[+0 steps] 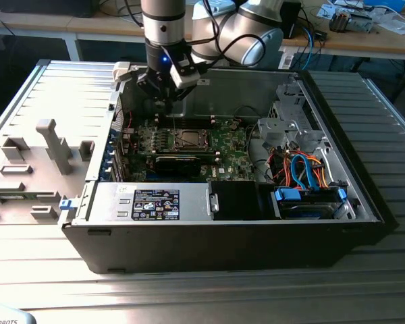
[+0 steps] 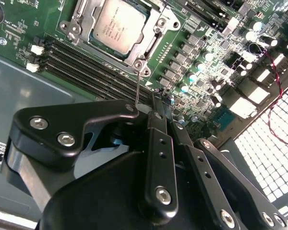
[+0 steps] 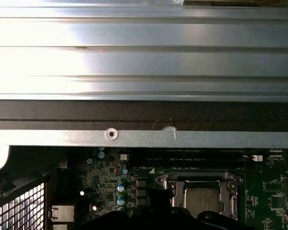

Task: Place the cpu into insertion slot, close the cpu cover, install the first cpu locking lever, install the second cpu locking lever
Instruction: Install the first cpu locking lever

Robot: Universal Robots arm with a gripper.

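Ribbed grey metal table (image 1: 54, 74) under an open computer case (image 1: 189, 236) in the exterior view, with grey fixture blocks (image 1: 54, 145) towards the table's edge at the exterior view's left. Hangs just inside the case's far wall: the gripper (image 1: 163, 101), above the green board. Lies flat mid-board: the cpu (image 1: 188, 140). Crowding the case's corner at the exterior view's right: orange and blue cables (image 1: 304, 169), well apart from the work.

In the second wrist view, shows the cpu (image 2: 119, 25) seated in the insertion slot (image 2: 145, 46), framed by the cpu cover (image 2: 80, 18). Looks pressed together, the gripper (image 2: 158, 98), with nothing clearly pinched. Rises just beside it: a thin wire locking lever (image 2: 138, 88). Probably springy and slippery, best taken near its free end. Runs close alongside the socket: a row of memory slots (image 2: 86, 64), likely fragile and in the way.

In the first wrist view, looks past the case wall (image 3: 134, 136) down to the cpu (image 3: 198, 199) in its frame.
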